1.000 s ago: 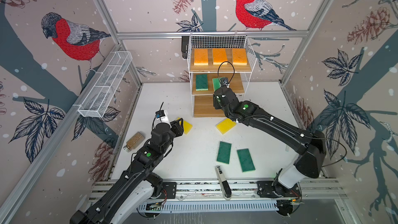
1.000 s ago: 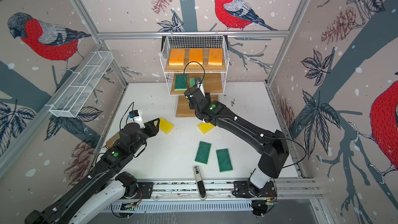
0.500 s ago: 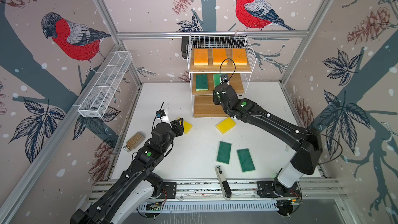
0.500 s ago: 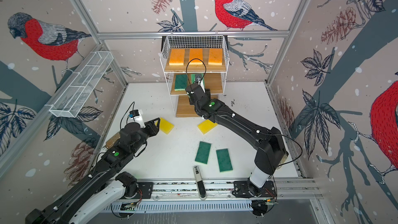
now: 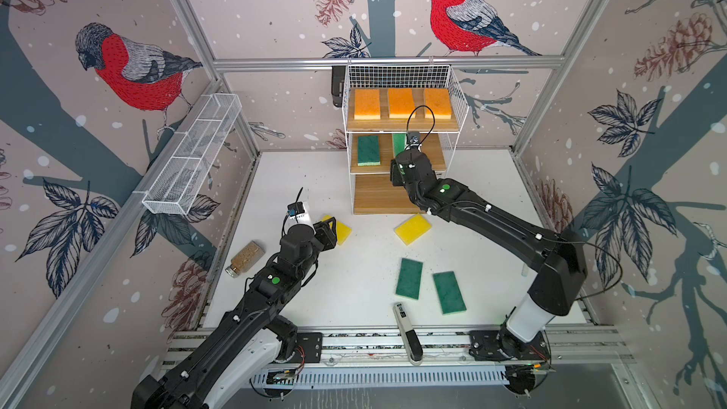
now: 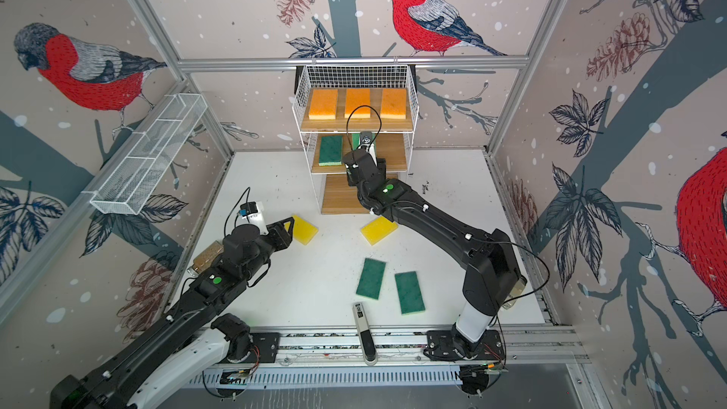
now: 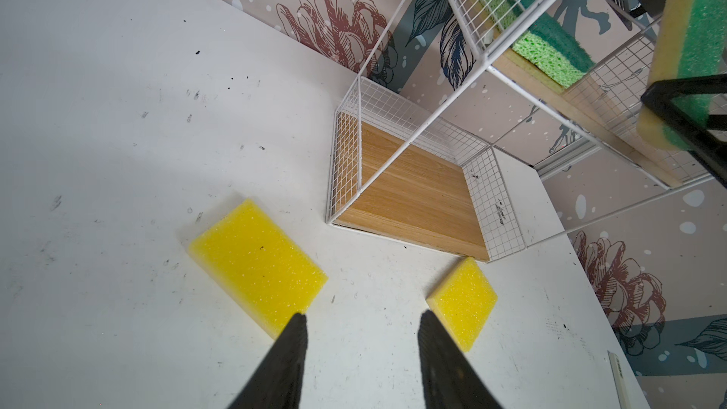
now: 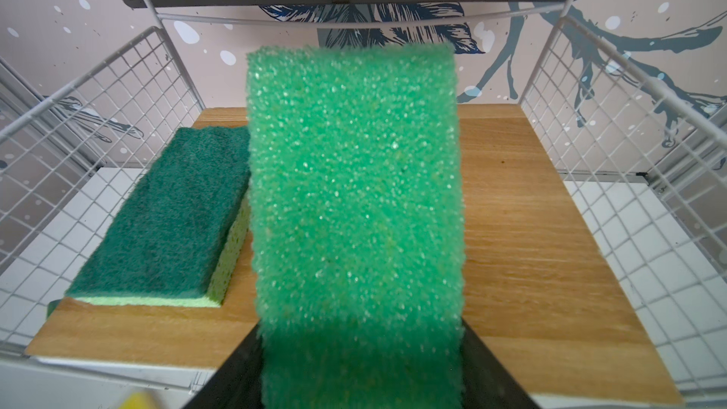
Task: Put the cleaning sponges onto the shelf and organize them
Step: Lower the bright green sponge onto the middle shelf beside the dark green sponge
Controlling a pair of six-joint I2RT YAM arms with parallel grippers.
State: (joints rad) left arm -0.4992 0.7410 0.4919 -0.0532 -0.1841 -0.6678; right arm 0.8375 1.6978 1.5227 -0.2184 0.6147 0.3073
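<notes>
1. Right gripper (image 8: pixel 362 363): clamped on green-topped sponge (image 8: pixel 354 190). It has advanced into the shelf (image 5: pixel 456 84), over the middle board (image 8: pixel 531 230), beside the shelved green sponge (image 8: pixel 169 222).
2. Left gripper (image 7: pixel 362 332): unmoved, fingers apart, empty, near yellow sponge (image 7: pixel 257 265).
3. Reading: set-down and release next.

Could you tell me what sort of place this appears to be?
Probably a robot test cell, not a home: bird-print wallpaper panels in a silver aluminium frame, and two black robot arms mounted on a metal rail.
</notes>
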